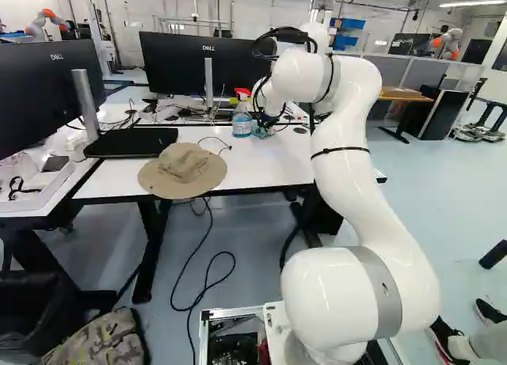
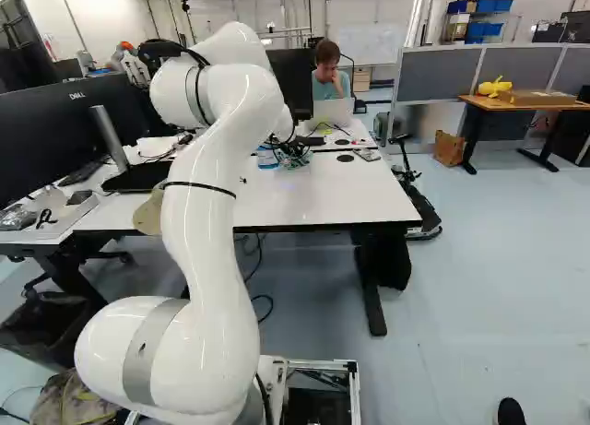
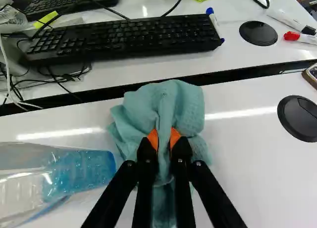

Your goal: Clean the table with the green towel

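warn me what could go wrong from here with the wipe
The spray bottle stands right beside the green towel, so a sweep toward it could knock it over.

The gripper pinches the towel in a bunched wad, which may slip or leave streaks.

The towel's far edge lies close to the dark gap between the tabletops; pushed on, it might snag there.

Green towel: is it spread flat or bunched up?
Bunched up. The green towel is pinched between the two fingers of the gripper, its cloth bulging in thick folds around their tips.
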Available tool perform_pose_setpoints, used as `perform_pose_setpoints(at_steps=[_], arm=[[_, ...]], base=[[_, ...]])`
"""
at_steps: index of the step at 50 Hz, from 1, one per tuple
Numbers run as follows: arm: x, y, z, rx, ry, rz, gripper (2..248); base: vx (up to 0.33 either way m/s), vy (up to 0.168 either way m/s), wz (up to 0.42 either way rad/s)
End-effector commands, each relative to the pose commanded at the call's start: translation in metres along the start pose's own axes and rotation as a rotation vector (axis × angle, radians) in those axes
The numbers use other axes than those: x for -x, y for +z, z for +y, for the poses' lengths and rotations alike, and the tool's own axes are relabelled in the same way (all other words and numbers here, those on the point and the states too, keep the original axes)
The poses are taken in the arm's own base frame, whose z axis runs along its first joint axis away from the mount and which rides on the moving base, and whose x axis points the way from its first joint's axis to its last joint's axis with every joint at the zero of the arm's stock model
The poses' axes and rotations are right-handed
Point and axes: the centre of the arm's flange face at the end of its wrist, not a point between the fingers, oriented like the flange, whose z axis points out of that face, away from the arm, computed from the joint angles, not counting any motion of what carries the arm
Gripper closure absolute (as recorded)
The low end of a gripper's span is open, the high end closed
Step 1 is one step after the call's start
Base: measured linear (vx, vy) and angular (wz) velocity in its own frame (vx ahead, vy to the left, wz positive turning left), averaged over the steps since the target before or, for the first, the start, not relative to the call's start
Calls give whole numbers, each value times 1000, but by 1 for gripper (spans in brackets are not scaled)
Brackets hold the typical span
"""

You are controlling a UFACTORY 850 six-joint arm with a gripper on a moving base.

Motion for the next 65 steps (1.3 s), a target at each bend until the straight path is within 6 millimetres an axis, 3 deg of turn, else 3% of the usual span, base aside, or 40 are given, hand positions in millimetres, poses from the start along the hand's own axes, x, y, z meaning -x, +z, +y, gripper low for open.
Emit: perform_pose_setpoints(at_steps=[13, 36, 65], arm=[[6, -8, 4, 4, 4, -12, 204], [25, -37, 30, 29, 30, -47, 204], [7, -70, 28, 27, 29, -4, 204]], base=[[0, 0, 0], [0, 0, 0], [0, 0, 0]])
